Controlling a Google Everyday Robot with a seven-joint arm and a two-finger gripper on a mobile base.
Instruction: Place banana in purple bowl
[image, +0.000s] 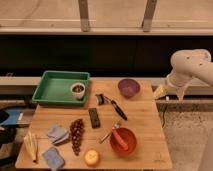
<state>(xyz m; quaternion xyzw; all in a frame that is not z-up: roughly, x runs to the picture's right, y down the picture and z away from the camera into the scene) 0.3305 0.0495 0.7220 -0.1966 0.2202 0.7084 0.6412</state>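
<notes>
The banana (31, 146) is pale yellow and slim and lies at the front left edge of the wooden table (145, 117), left of the grape bunch (76, 135). The purple bowl (128, 87) stands at the back of the table, right of centre, and looks empty. My white arm (192, 67) comes in from the right. My gripper (160, 92) hangs just off the table's back right corner, to the right of the purple bowl and far from the banana.
A green tray (52, 90) at the back left holds a small white cup (78, 90). A red-orange bowl (123, 141) with a utensil, a round yellow-orange fruit (91, 157), two blue cloths (57, 134), a dark bar (94, 117) and a black tool (114, 106) lie on the table.
</notes>
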